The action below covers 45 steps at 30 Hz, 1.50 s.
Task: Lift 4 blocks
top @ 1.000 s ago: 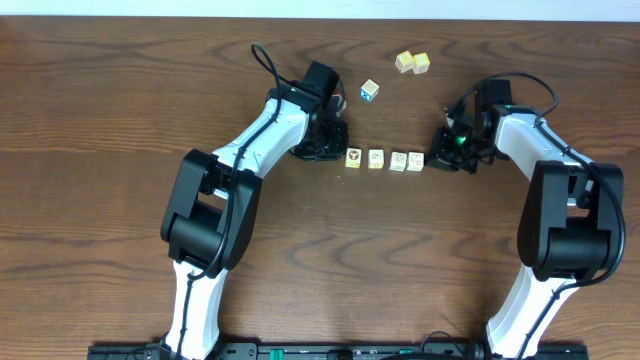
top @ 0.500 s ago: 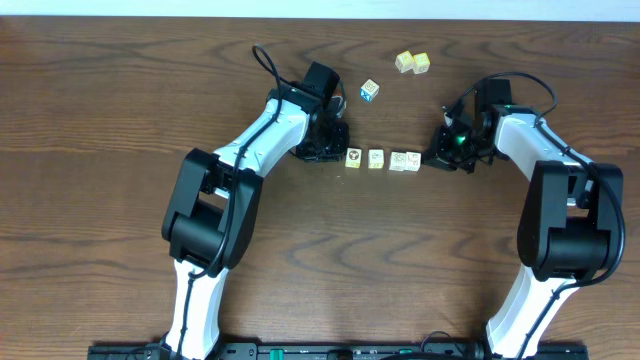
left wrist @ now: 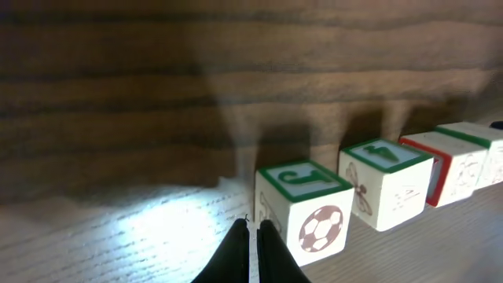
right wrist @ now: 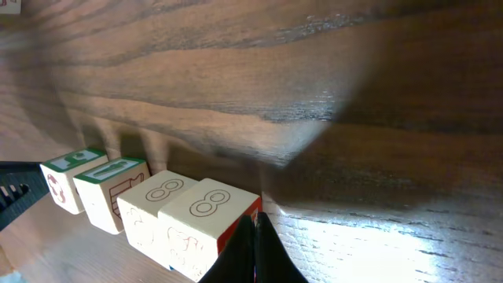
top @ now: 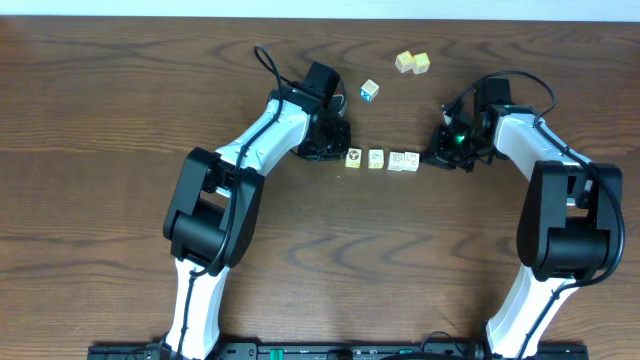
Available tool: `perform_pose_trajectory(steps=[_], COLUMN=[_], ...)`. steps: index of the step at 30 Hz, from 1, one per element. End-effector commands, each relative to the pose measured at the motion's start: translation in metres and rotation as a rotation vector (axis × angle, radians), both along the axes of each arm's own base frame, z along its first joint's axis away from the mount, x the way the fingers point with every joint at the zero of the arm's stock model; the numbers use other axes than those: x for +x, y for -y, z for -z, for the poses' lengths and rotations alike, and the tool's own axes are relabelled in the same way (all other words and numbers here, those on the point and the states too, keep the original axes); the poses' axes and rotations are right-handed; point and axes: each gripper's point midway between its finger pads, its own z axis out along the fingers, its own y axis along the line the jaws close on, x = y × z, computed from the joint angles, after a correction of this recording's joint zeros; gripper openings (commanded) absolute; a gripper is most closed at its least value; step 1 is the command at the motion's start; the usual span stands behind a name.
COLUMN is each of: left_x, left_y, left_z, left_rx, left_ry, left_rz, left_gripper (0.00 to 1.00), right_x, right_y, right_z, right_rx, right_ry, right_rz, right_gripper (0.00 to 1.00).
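Four cream-white blocks lie in a row on the wood table: block one (top: 353, 157), block two (top: 376, 158), block three (top: 397, 160) and block four (top: 411, 160). The last two touch; small gaps separate the others. My left gripper (top: 333, 150) is shut, its tips (left wrist: 253, 228) on the table against the left side of the football-marked block (left wrist: 302, 208). My right gripper (top: 431, 157) is also shut, its tips (right wrist: 253, 224) against the red right face of the end block marked 8 (right wrist: 208, 224). Neither gripper holds anything.
A blue-faced cube (top: 370, 90) lies behind the row. Two yellow cubes (top: 404, 61) (top: 421, 63) sit side by side near the table's far edge. Both arms reach in from the near side.
My right gripper has slid a little left and pushed the rightmost block against its neighbour. The left gripper and the two left blocks have stayed put.
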Motion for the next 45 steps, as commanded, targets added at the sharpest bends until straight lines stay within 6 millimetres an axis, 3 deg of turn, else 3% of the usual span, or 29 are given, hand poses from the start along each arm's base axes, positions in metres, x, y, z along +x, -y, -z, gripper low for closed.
perform_pose_trajectory(steps=[1, 16, 45], left_x=[-0.004, -0.015, -0.014], left_y=[0.001, 0.016, 0.021], left_z=[0.008, 0.018, 0.016], left_rx=[0.003, 0.009, -0.017], left_ry=[-0.013, -0.024, -0.022], left_rz=[0.016, 0.055, 0.061], left_gripper=[0.07, 0.07, 0.07], right_x=[-0.001, 0.0, 0.003], right_y=[-0.008, -0.011, -0.024], right_z=[-0.003, -0.003, -0.004], right_rx=[0.013, 0.013, 0.014], right_ry=[0.015, 0.021, 0.044], right_rz=[-0.026, -0.033, -0.062], right_gripper=[0.01, 0.01, 0.01])
